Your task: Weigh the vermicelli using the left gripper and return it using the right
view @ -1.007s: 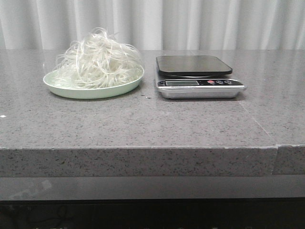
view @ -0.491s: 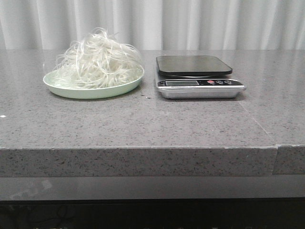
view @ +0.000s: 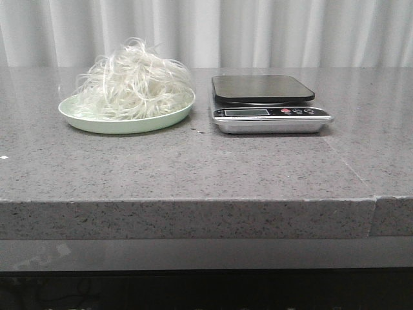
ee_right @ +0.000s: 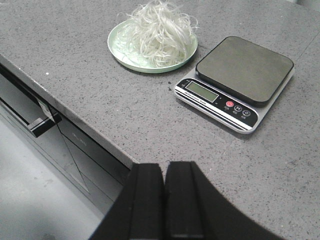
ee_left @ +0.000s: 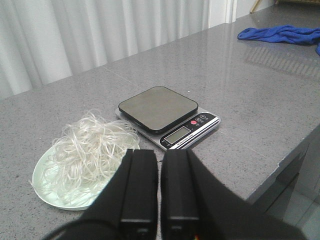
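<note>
Vermicelli (view: pixel 134 79) heaped on a pale green plate (view: pixel 84 119) at far left of the grey surface (view: pixel 213 168), just beside the scale (view: pixel 268 110), whose dark platform (view: pixel 261 88) is bare. Left gripper (ee_left: pixel 161 172) and right gripper (ee_right: pixel 165 190) both clenched, grasping nothing, short of the objects. Judged stage: start; next move calls for the left gripper to open over the bundle. Scale markings too small to read

vermicelli (view: pixel 135 77) — whitish | plate (view: pixel 97 121) — pale green | counter (view: pixel 193 168) speckled grey | scale (view: pixel 268 103) black-silver
</note>
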`<state>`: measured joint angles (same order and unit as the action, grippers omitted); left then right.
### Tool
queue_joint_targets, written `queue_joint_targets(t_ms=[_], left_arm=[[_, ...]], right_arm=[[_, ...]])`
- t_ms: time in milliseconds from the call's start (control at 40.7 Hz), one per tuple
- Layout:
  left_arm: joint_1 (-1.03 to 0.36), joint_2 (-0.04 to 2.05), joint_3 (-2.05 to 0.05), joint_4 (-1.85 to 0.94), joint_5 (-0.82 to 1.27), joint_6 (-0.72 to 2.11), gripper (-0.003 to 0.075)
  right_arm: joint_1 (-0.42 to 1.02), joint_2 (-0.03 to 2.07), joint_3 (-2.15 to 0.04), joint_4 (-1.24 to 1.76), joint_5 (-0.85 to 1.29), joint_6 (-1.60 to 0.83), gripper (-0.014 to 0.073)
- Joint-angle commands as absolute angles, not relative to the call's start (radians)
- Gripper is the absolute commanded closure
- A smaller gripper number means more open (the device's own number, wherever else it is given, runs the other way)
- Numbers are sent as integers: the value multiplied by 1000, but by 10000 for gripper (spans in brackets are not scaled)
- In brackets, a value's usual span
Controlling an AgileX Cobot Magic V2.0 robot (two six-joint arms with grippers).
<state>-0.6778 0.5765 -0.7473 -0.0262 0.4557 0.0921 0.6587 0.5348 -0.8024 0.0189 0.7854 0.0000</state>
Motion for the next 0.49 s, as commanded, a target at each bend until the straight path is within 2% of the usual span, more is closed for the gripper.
queue_joint_targets(t_ms=[0, 246, 467], left_arm=[[-684, 579, -773, -38, 379, 90, 574], [-684, 579, -773, -27, 377, 90, 574], [-655, 566, -731, 133, 337, 90, 574]], right_arm=[[653, 539, -826, 15, 725, -6, 434], [653, 539, -826, 15, 725, -6, 434], [653, 539, -826, 15, 725, -6, 434]])
